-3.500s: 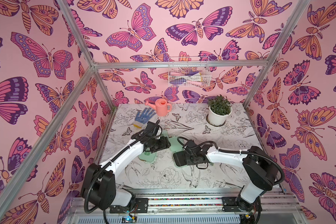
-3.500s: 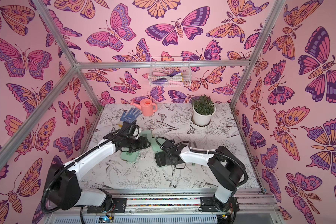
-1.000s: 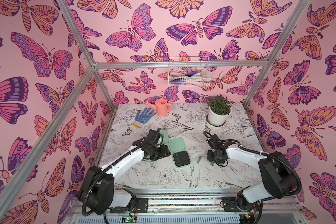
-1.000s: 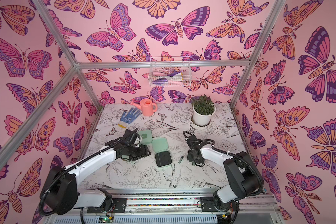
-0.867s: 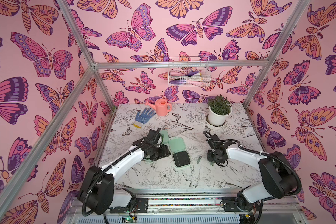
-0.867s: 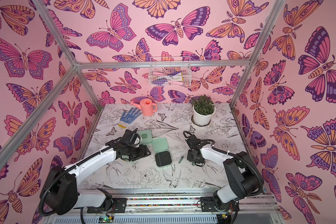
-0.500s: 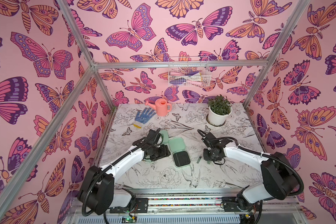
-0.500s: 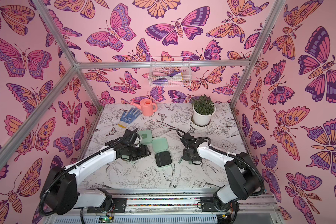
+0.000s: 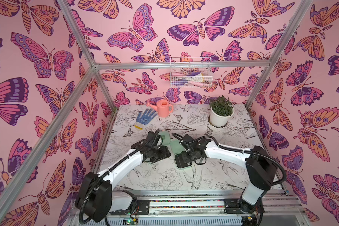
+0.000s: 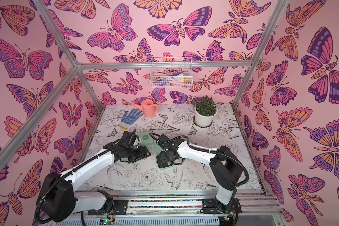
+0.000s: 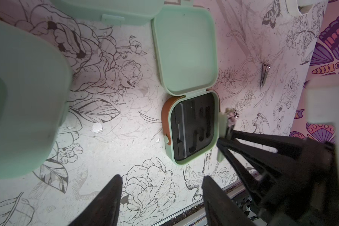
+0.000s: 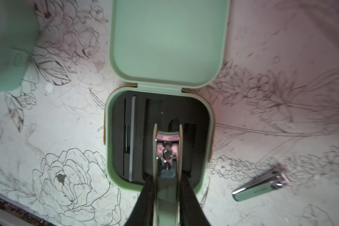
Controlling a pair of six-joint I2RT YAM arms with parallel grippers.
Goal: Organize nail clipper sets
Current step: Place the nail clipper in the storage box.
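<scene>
In both top views the desk [image 9: 164,182] [image 10: 145,180] is carrying the task items at mid depth, and its near strip by the rail [image 9: 184,203] is lying bare. The pot plant [image 9: 221,113], watering can [image 9: 163,108] and glove [image 9: 144,118] are sitting along the far edge, with open desk in front of them. The left gripper [image 11: 162,177] is hovering over bare desk, its jaws apart with nothing between them. The right gripper [image 12: 168,133] is hanging over the open case [image 9: 181,163], its jaws clamped on a clipper [image 12: 167,156]. Only the wrist views are showing this grip, since the right arm [image 9: 227,154] is covering it from above. The lid [image 12: 168,43] is lying flat on the side away from the rail. The near closed case [image 11: 24,101] is resting under the left wrist, while the far closed case [image 10: 145,138] is sitting just beside the lid. Only the wrist views are revealing a loose clipper [image 12: 260,185], lying apart from the open case on clear desk, and a slim grey tool [image 12: 132,137] seated in an outer tray slot
</scene>
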